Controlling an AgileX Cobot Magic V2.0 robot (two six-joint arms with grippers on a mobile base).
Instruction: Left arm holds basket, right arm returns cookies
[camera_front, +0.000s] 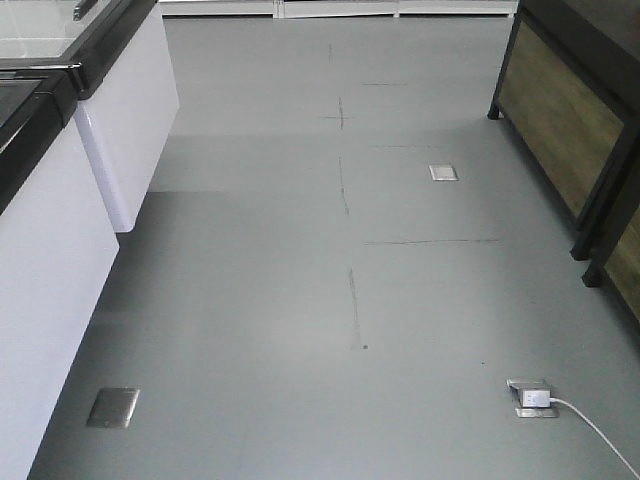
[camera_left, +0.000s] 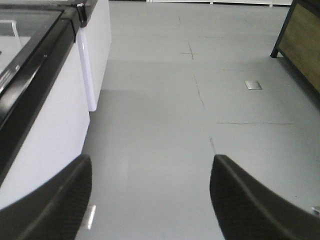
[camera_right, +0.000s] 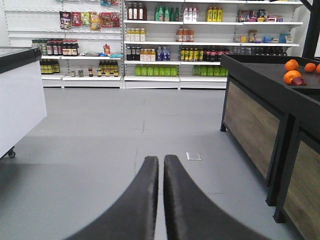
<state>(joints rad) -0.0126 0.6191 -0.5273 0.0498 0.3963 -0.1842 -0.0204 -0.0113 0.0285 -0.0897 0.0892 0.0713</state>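
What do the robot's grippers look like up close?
The left gripper has two broad, black, rounded fingers with a fine dimpled texture. The right gripper has two smooth, dark grey fingers tapering to rounded tips. No cables or markings are visible.

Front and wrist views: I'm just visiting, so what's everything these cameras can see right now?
Floor: one, grey, throughout.
Chest cabinets: two, white with black tops, left.
Display stands: two, black with wood panels, right.
Oranges: at least three, orange, on a stand.
Wall shelves: white, stocked with bottles and packets, far end.
Floor sockets: three, metal, in floor.
Plug with cable: one, white, near-right socket.
Left gripper: black, open.
Right gripper: black, shut.
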